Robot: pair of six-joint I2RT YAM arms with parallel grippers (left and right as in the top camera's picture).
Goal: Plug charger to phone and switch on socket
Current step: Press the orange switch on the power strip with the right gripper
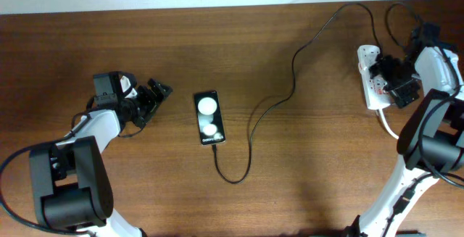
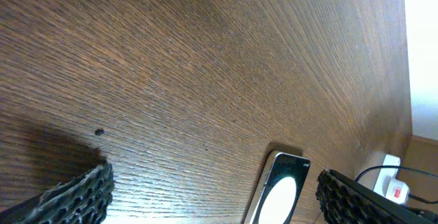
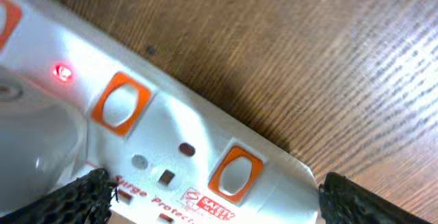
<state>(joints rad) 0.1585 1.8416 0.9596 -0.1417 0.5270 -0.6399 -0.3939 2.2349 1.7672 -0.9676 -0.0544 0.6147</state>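
The black phone (image 1: 209,117) lies flat at the table's middle, two white reflections on its screen. The thin black charger (image 1: 251,125) cable meets the phone's near end, loops right and runs up to the white socket (image 1: 370,77) at the far right. My left gripper (image 1: 158,101) is open just left of the phone, nothing between its fingers. In the left wrist view the phone (image 2: 280,190) lies between the left gripper's (image 2: 215,203) fingertips and beyond them. My right gripper (image 1: 388,81) hangs open over the socket (image 3: 171,135), the right gripper's (image 3: 219,200) fingers straddling its width.
A red lamp (image 3: 63,72) glows on the socket beside two orange-rimmed switches (image 3: 120,104). The thick white cord (image 1: 388,125) trails from the socket toward the right arm's base. The table's far edge (image 1: 217,6) meets a white wall.
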